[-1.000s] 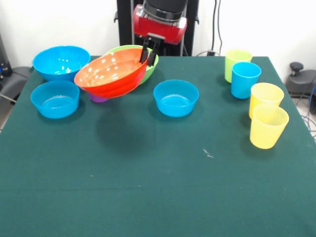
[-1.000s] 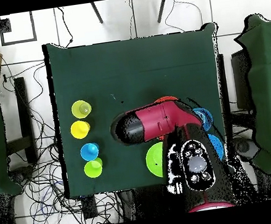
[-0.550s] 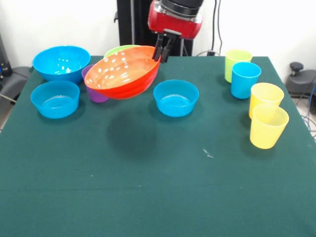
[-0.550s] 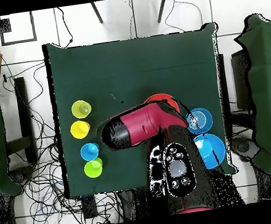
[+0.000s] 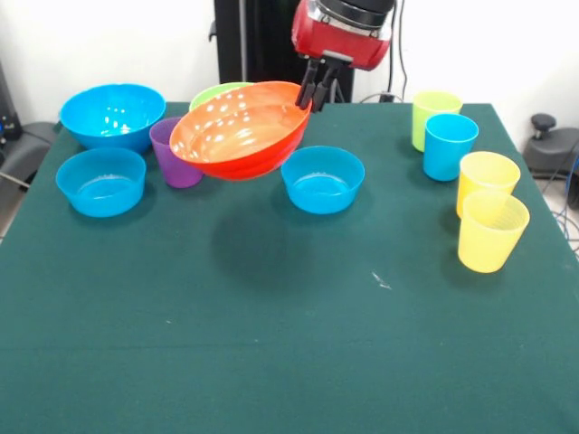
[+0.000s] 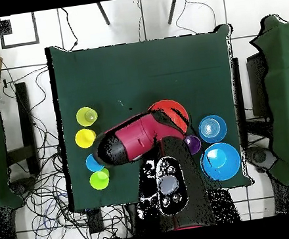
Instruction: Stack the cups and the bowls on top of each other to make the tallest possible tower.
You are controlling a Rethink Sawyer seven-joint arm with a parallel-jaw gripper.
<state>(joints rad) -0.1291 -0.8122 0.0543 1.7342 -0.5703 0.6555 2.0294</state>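
My gripper [image 5: 313, 93] is shut on the right rim of the wide orange bowl [image 5: 242, 133], which hangs tilted above the table. In the overhead view the arm covers part of the orange bowl [image 6: 172, 110] and hides the gripper. Below it to the right stands a small blue bowl [image 5: 322, 179]. The purple cup [image 5: 175, 152], lime green bowl [image 5: 215, 93], large blue bowl [image 5: 111, 113] and another small blue bowl [image 5: 101, 181] stand at the left. At the right are the lime green cup [image 5: 434, 116], the blue cup [image 5: 450, 145] and two yellow cups [image 5: 487, 179] [image 5: 491, 231]. No tower is in view.
The dark green table [image 5: 271, 344] has open cloth across its near half. A small white speck [image 5: 381, 281] lies on it. In the overhead view cables [image 6: 44, 185] lie on the floor beside the table, and other green tables [image 6: 288, 91] stand at both sides.
The gripper has carried the orange bowl rightward and slightly up in the front view, across in front of the lime green bowl. The purple cup, formerly mostly hidden behind it, now shows for the most part.
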